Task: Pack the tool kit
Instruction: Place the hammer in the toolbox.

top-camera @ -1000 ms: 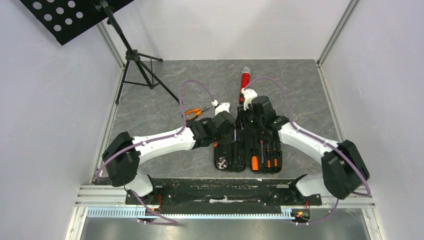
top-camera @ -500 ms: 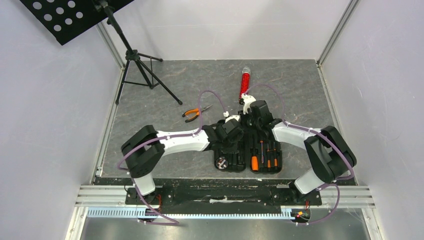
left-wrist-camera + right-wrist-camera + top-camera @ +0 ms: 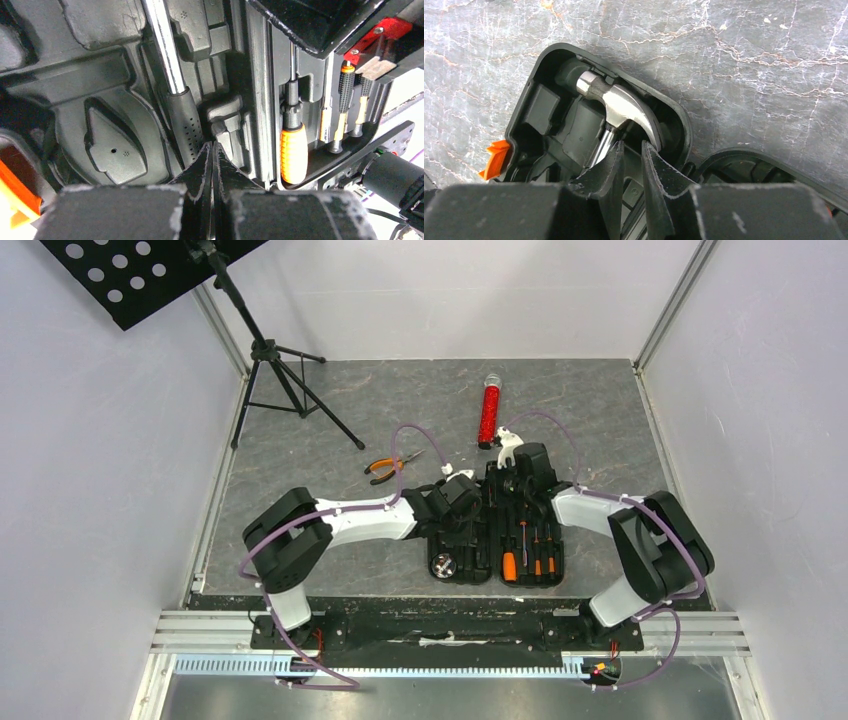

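Pliers (image 3: 386,467) are left lying on the table (image 3: 600,410), well apart from the tool kit case (image 3: 480,555), and that is what matters most about the change. A second ago the left arm was held higher over the case. It is now seen lowered into the open case, and the pliers lie just where they were. The left gripper (image 3: 213,150) has been closed fully in the meantime. In its wrist view the fingers are pressed flat together with nothing between them, the tips poised just beside the black grip of the hammer (image 3: 621,107) in its moulded slot. The orange-handled screwdriver (image 3: 293,152) is seated in the neighbouring half.

The right gripper (image 3: 631,150) has been shifted slightly at the far end of the case and its jaws have been narrowed. A thin gap is seen between the fingers, and nothing can be made out clamped in it. The hammer head is seen just beyond the tips, bedded in the rounded corner of the case next to the orange latch (image 3: 496,155).

The pliers are therefore judged not yet packed. With the left claw closed on nothing, a fresh reach would be needed before the case could be shut.
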